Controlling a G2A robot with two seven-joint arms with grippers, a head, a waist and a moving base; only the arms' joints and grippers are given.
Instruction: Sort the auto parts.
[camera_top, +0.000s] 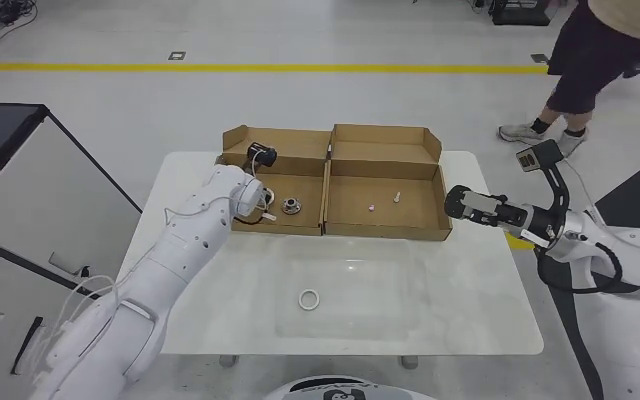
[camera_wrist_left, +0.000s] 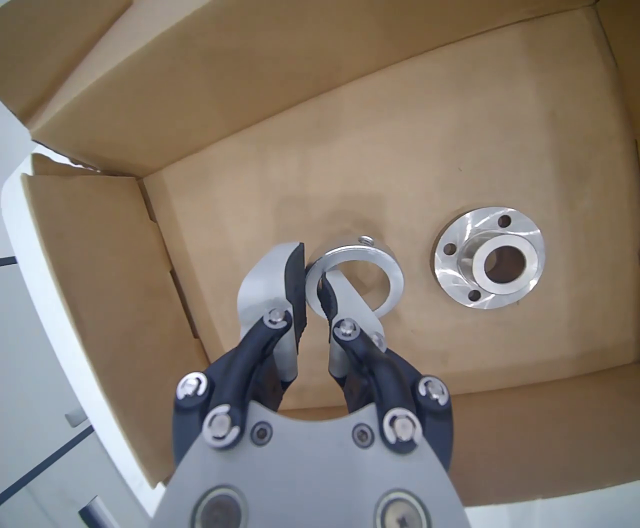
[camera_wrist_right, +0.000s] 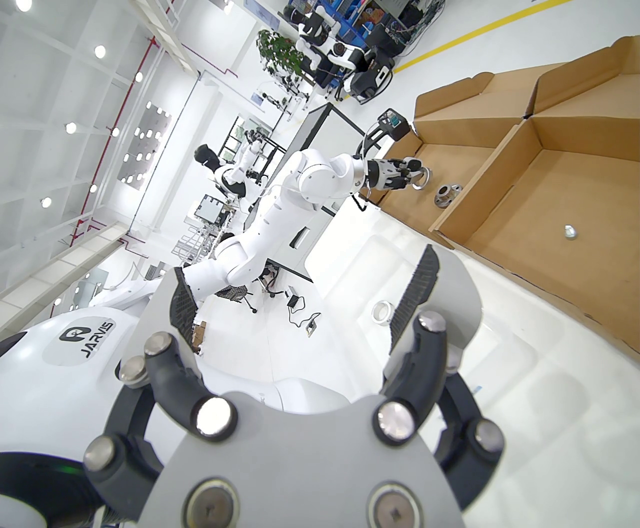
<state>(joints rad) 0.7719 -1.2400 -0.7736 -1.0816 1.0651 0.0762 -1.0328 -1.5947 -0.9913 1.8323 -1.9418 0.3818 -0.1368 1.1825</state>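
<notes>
My left gripper (camera_wrist_left: 312, 272) is shut on a silver metal collar ring (camera_wrist_left: 350, 252), one finger inside the ring and one outside its wall. It holds the ring just above the floor of the left cardboard box (camera_top: 275, 140). A silver flange (camera_wrist_left: 452, 267) with bolt holes lies on the box floor beside it, also seen as the flange (camera_top: 291, 206) from above. My right gripper (camera_wrist_right: 305, 267) is open with nothing in it and hangs by the right box's outer corner (camera_top: 445, 232). A white ring (camera_top: 309, 298) lies on the table in front of the boxes.
The right cardboard box (camera_top: 385, 225) holds a small white bolt (camera_top: 397, 196) and a tiny part (camera_top: 372, 208). A clear shallow tray (camera_top: 390, 275) lies on the white table around the white ring. Box flaps stand up along the far side.
</notes>
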